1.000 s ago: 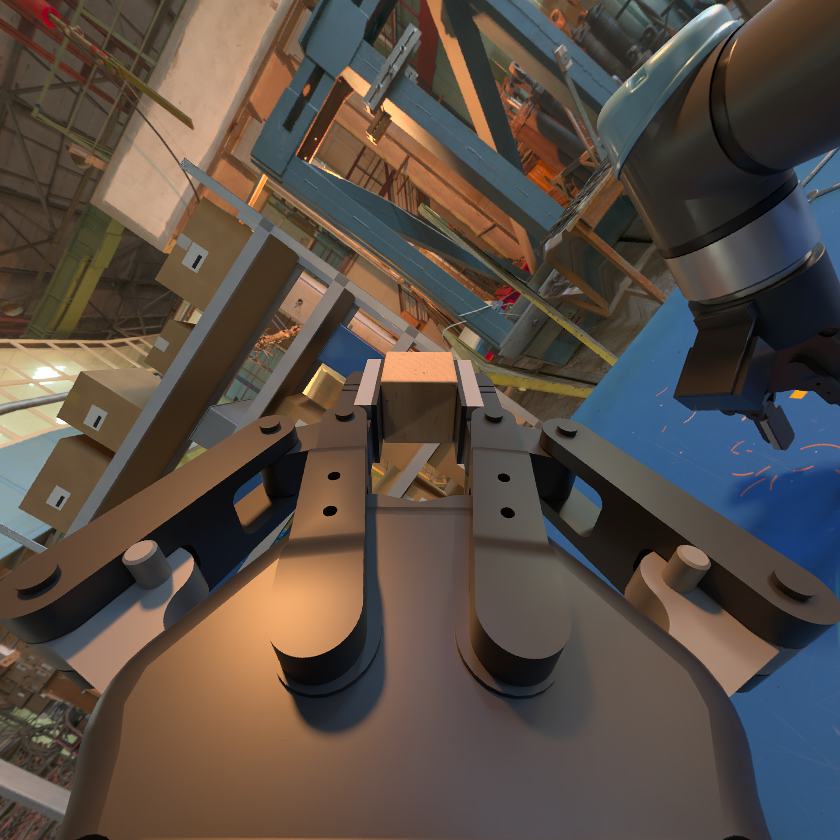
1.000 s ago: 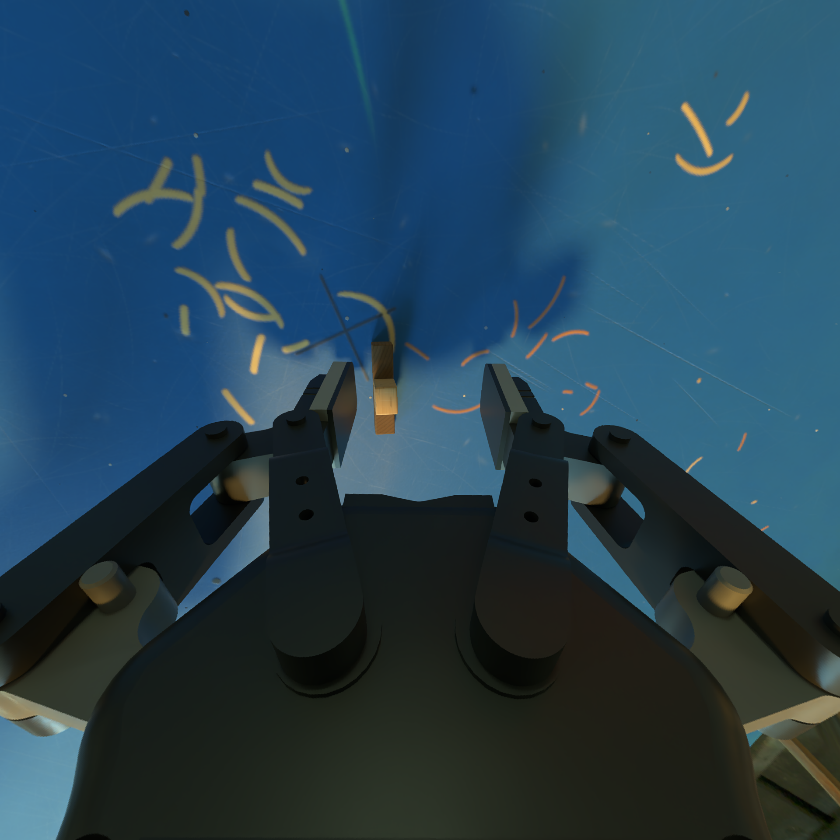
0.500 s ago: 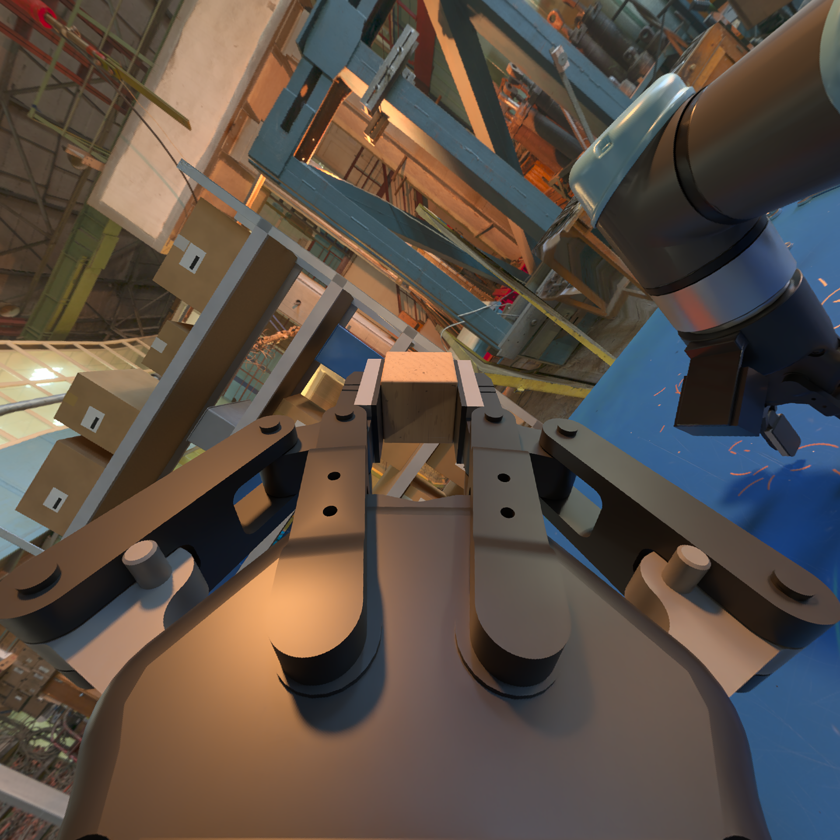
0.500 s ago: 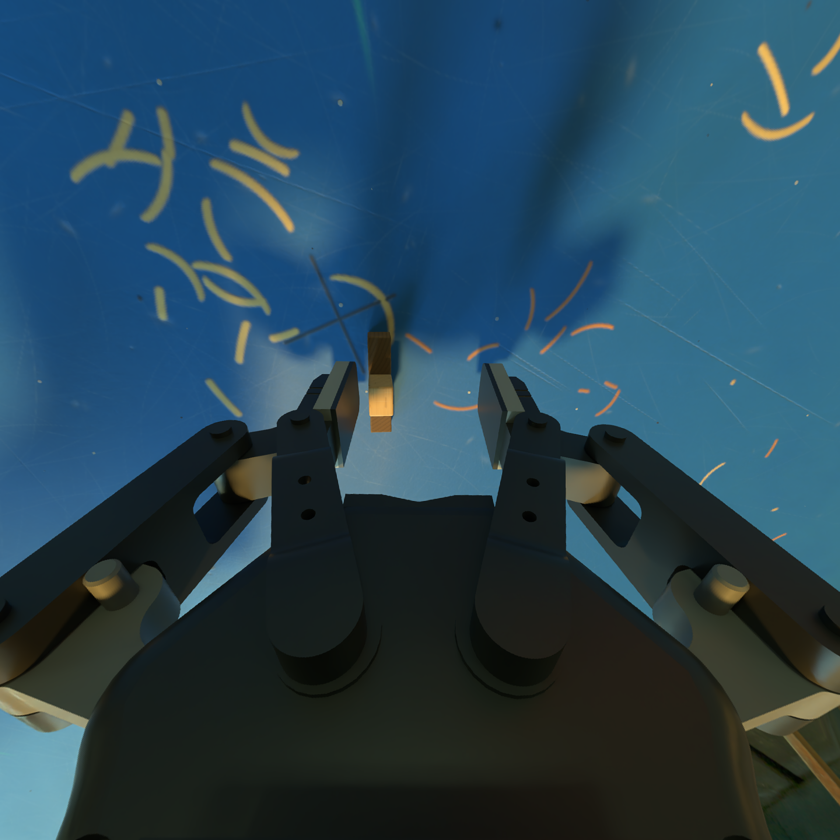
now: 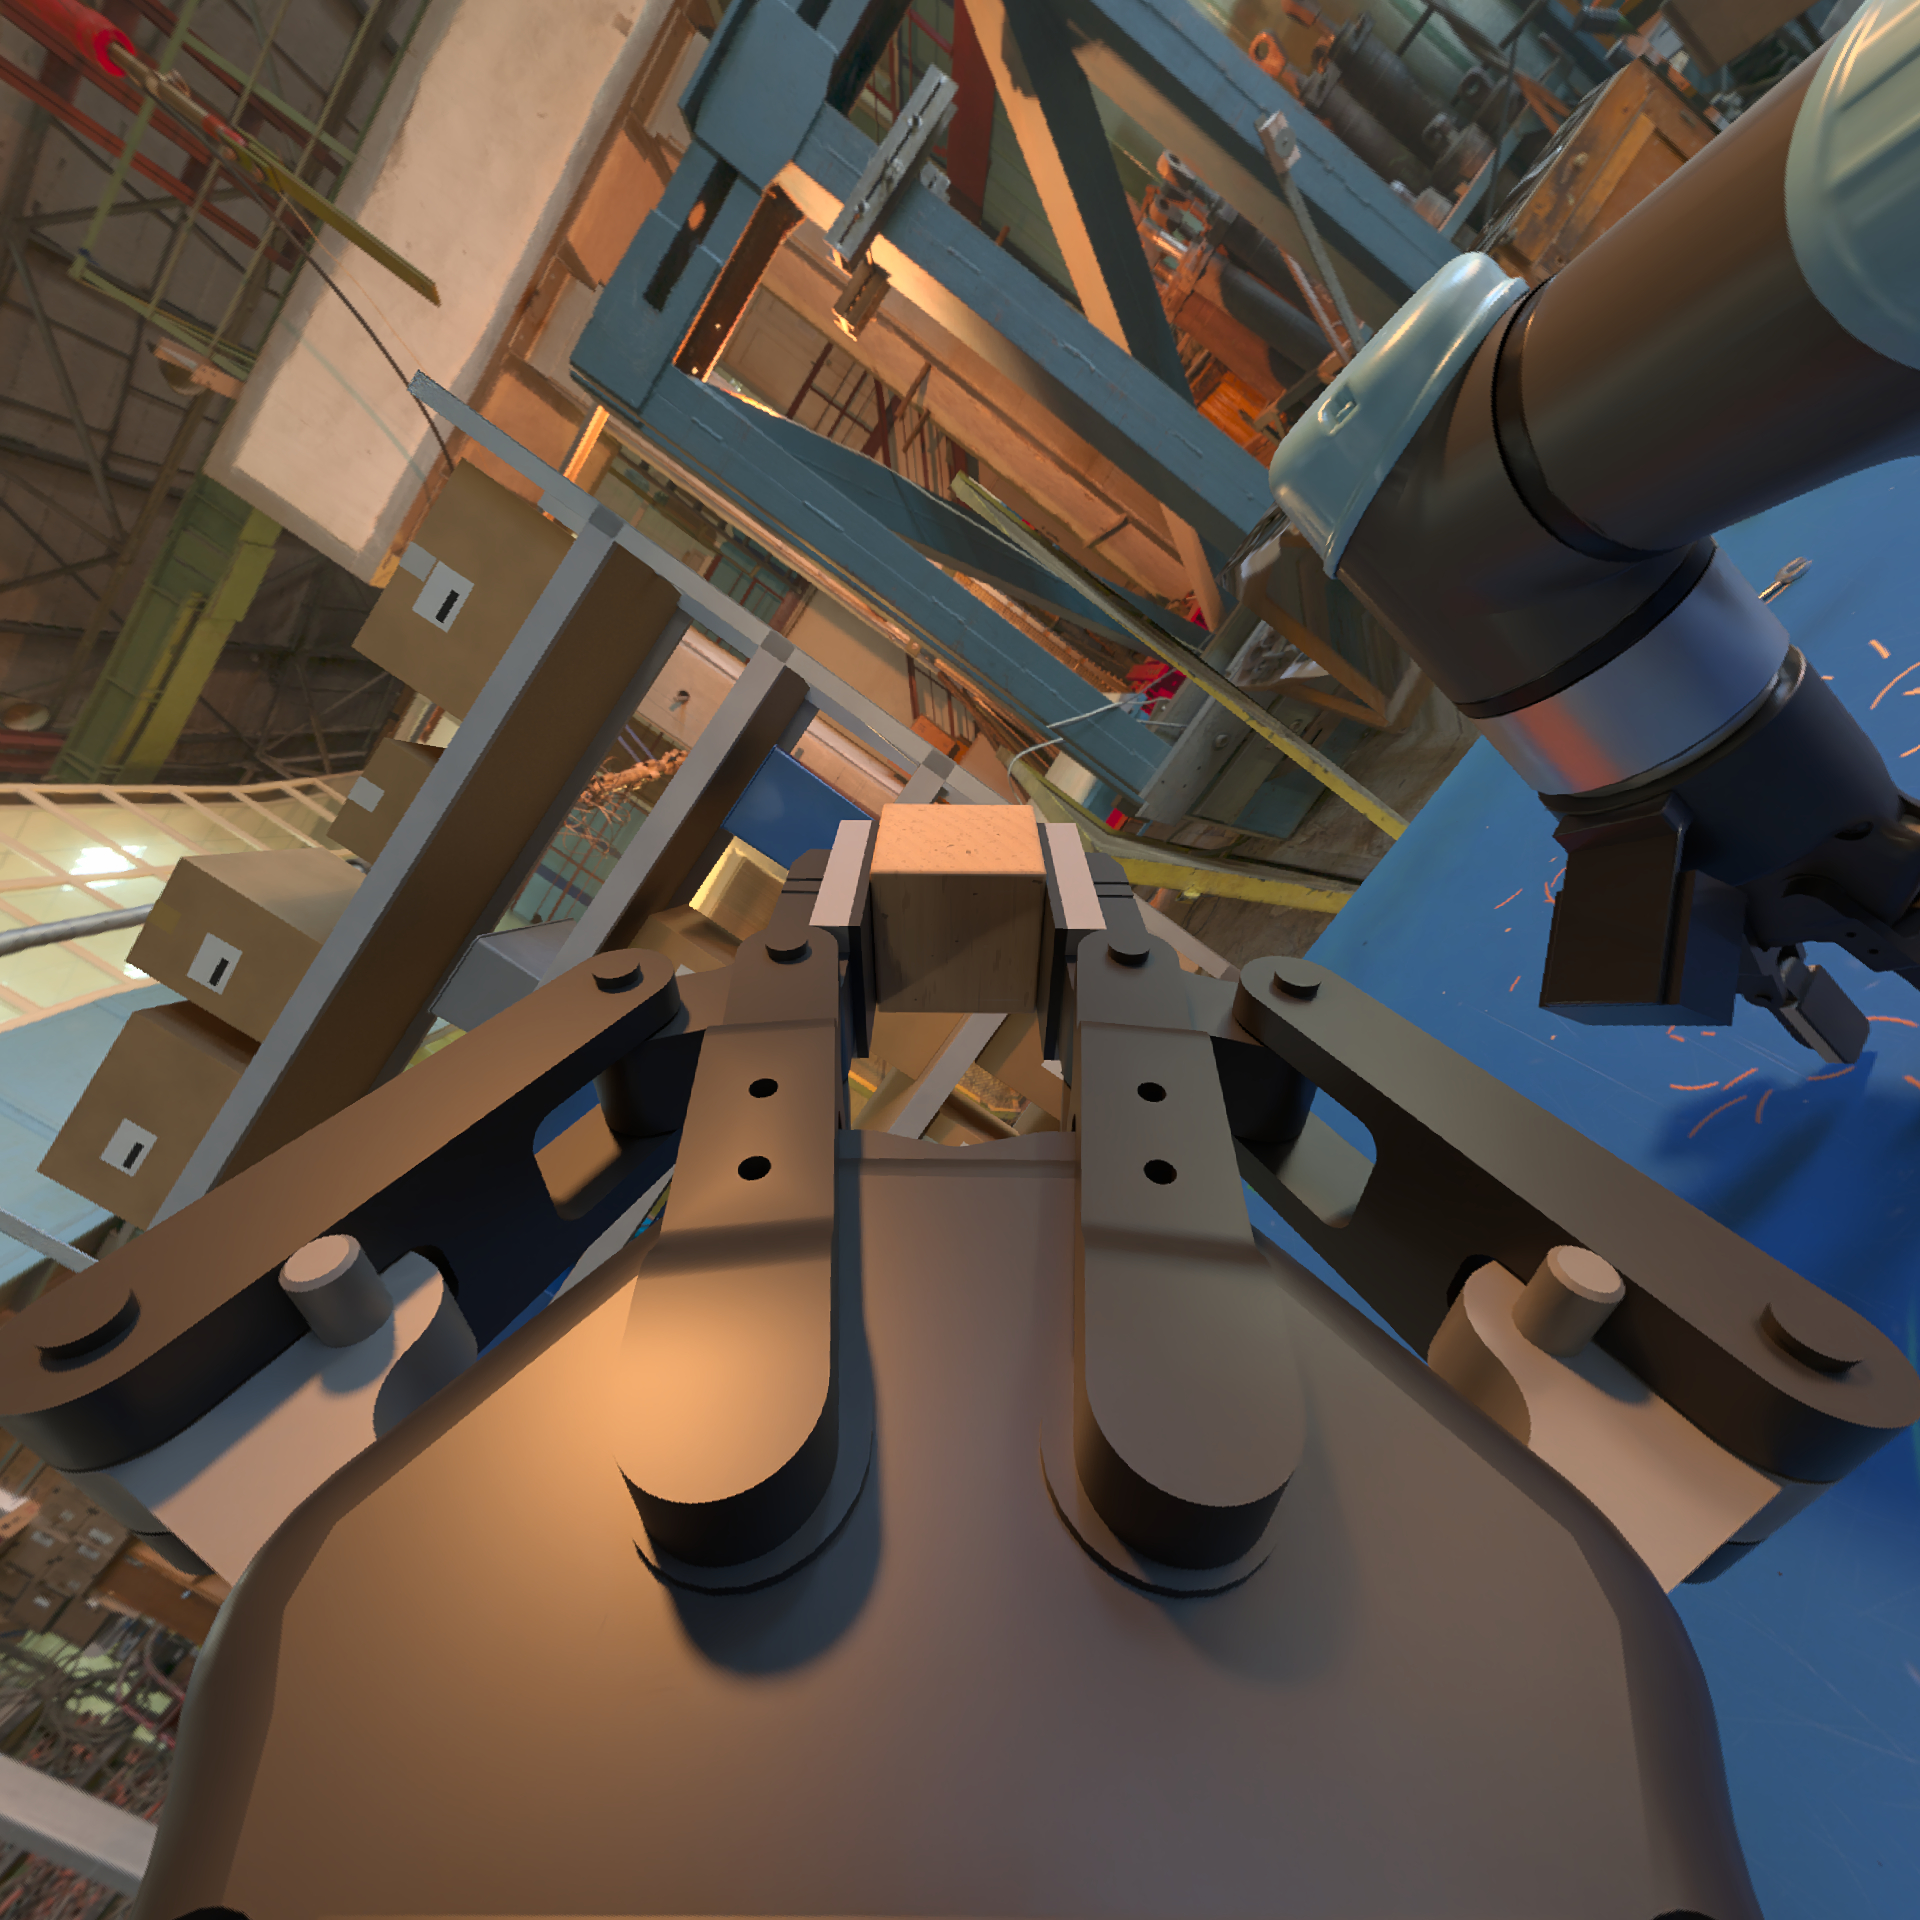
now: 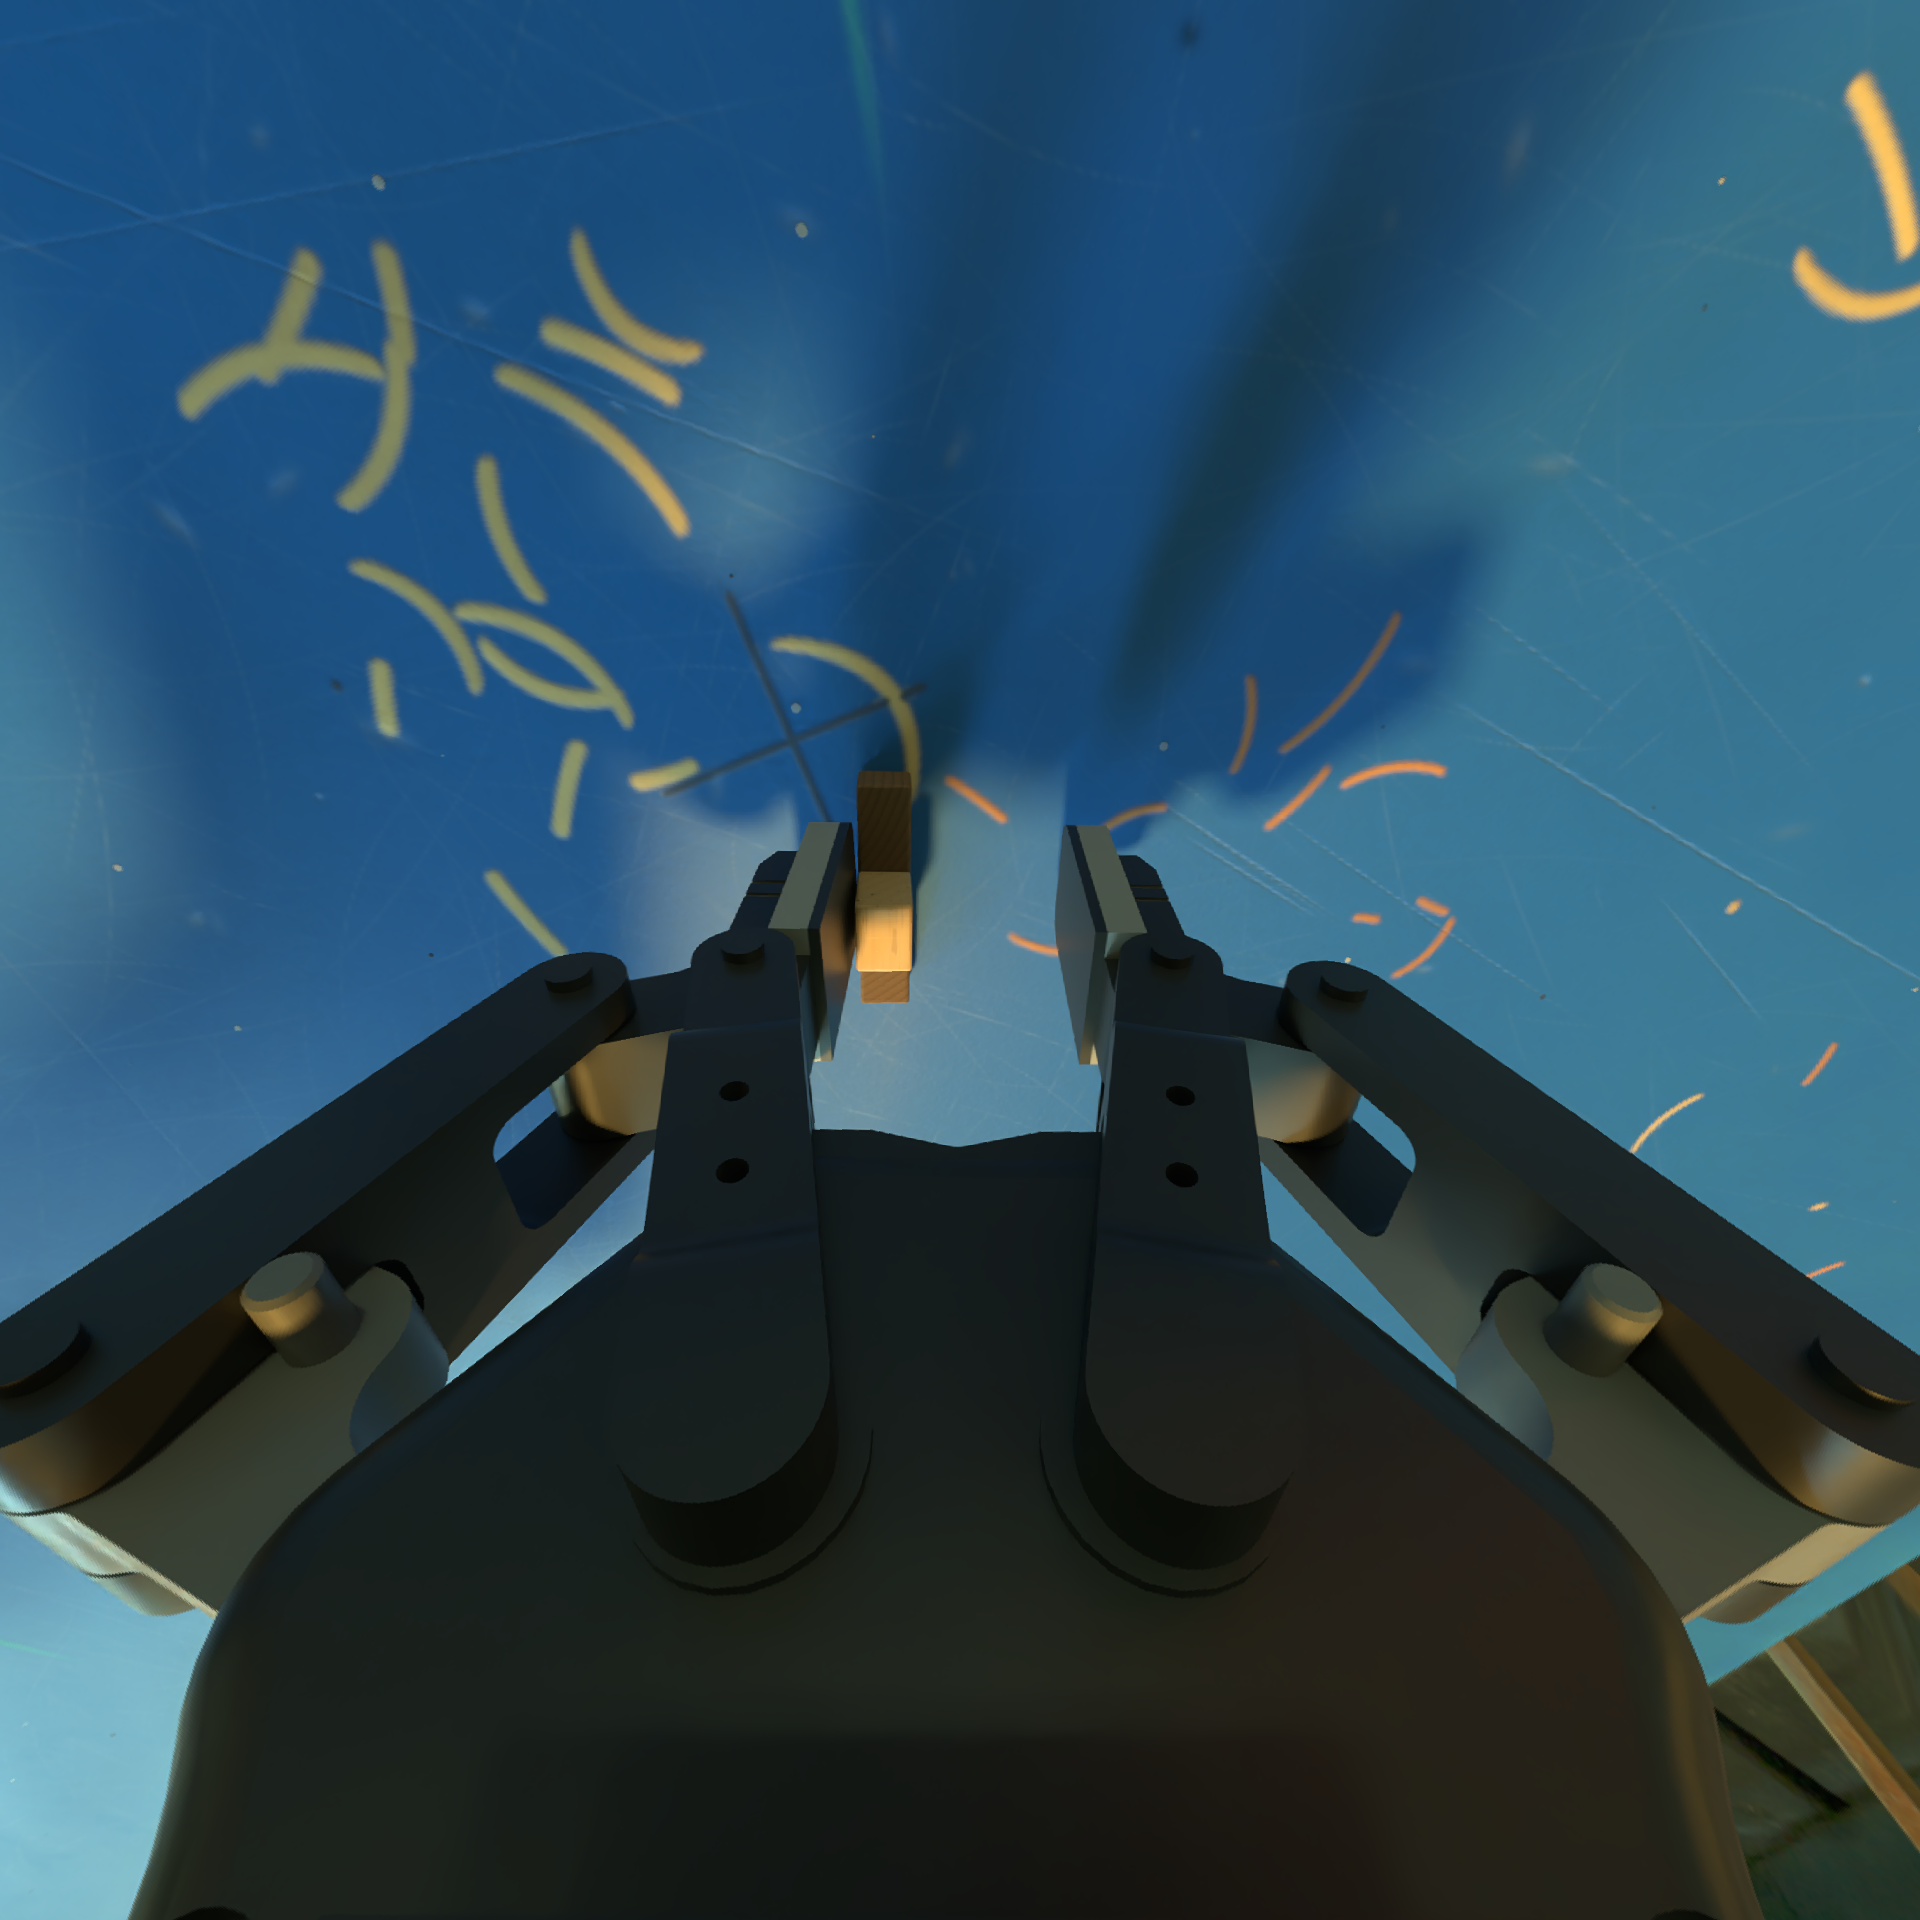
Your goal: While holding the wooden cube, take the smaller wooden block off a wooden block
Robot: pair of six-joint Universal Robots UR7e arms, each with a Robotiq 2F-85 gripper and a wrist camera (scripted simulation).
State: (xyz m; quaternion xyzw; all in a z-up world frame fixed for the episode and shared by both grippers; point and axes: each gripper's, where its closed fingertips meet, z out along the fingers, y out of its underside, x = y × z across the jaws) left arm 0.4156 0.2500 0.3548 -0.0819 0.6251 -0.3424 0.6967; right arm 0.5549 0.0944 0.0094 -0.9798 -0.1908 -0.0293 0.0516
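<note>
Holding half done, wooden cube [image 5: 956, 906] clamped aloft in left tool [image 5: 956, 914]; lift pending, right tool [image 6: 948, 935] spread open low over blue desk [image 6: 1455, 416], straddling smaller wooden block [image 6: 883, 933] atop wooden block [image 6: 883, 821].

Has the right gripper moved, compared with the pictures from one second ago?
Yes. The right gripper has come down toward the smaller wooden block: in its wrist view, the yellow marks on the blue table look larger, and the blocks sit nearer its left finger.
</note>
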